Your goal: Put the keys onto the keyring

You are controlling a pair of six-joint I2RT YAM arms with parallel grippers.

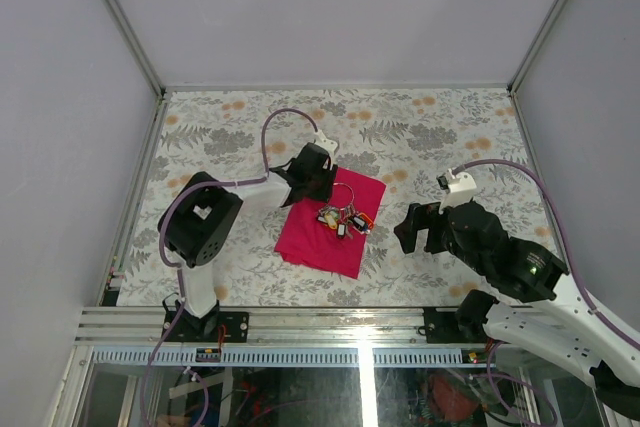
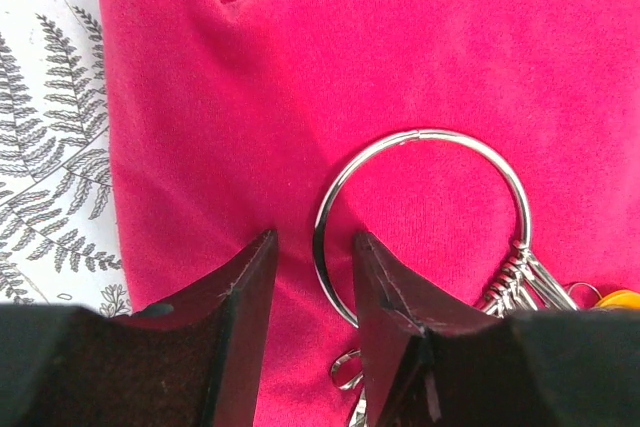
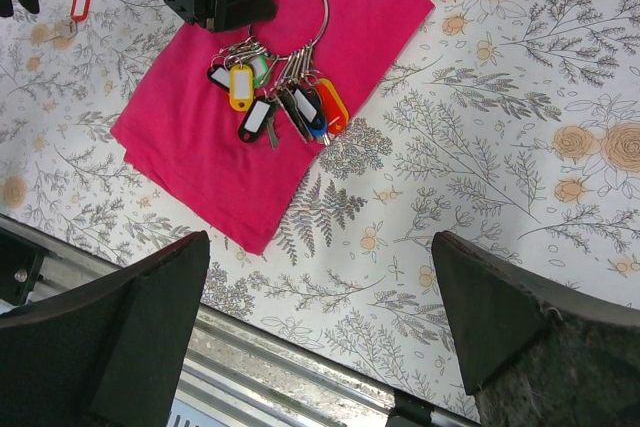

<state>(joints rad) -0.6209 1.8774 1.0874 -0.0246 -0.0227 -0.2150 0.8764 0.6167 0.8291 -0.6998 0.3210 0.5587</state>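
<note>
Left pincer is open just a slit around the rim of the keyring lying flat on the pink cloth (right pincer gapes wide, empty), so I'd drop straight down and pinch wire, not fabric.

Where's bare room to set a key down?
Free: the table strip beyond the cloth, and the gap between the cloth and the right gripper. Crowded: the cloth's far side, with the keyring and the left gripper.
</note>
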